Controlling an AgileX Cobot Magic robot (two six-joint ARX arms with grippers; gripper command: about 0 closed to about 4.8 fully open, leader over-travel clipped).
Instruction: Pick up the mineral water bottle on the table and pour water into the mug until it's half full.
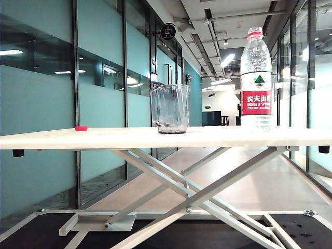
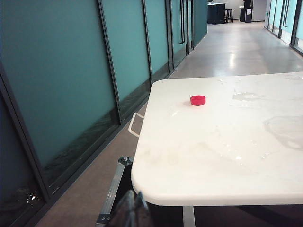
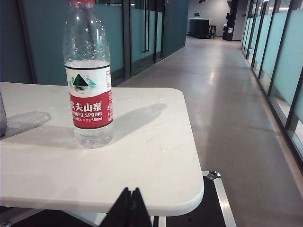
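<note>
The mineral water bottle (image 1: 256, 78) stands upright on the right part of the white table (image 1: 119, 138), its red cap off. Water (image 3: 90, 132) fills it to about the top of the red label. The bottle (image 3: 88, 94) is beyond my right gripper (image 3: 131, 189), which is shut and empty just off the table's near edge (image 3: 142, 189). The clear faceted mug (image 1: 170, 109) stands mid-table, left of the bottle, with no water visible in it. My left gripper (image 2: 135, 194) is shut and empty, above the table's near left corner (image 2: 156, 184). Neither gripper shows in the exterior view.
A loose red cap (image 1: 81, 128) lies on the left part of the table, and the left wrist view shows the same cap (image 2: 198, 100) beside wet patches (image 2: 246, 97). Teal glass walls (image 1: 36, 104) run along the left. A corridor floor (image 3: 236, 118) stretches beyond.
</note>
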